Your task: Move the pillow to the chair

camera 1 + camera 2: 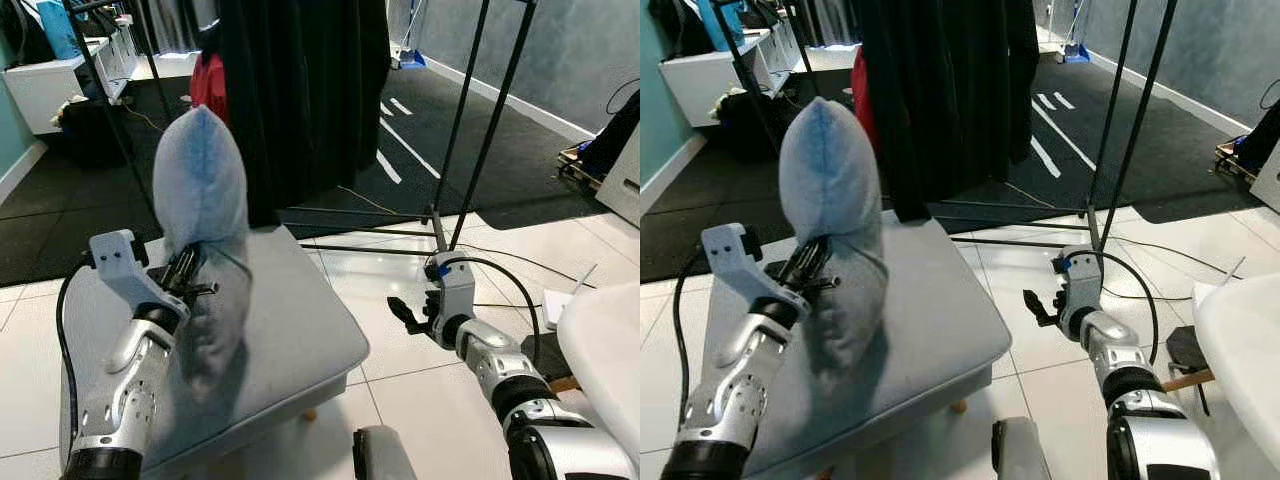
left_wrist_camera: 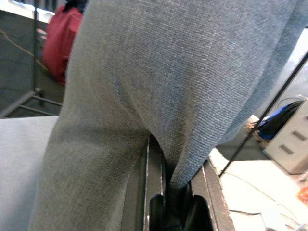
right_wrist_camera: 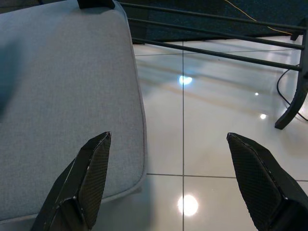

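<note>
The left gripper (image 1: pixel 190 275) pinches the blue pillow (image 1: pixel 200 190) at its waist, standing it upright above the grey chair (image 1: pixel 300 320), apparently for placing. The right gripper (image 3: pixel 168 178) hovers wide open and empty beside the chair's edge

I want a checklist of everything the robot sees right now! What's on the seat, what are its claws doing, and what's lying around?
Surface: grey cushioned seat on shiny white floor tiles, next to black carpet.
Job's things: blue-grey pillow held upright above the seat.
Clutter: red bag behind the pillow; white rounded object at the right edge.
Grippers: left claw shut on the pillow's side; right claw open, hanging over the tiles beside the seat.
Cables: black cable looping from the right wrist; thin cord on the carpet.
Surroundings: black clothes rack with dark clothes; white shelves far left.
</note>
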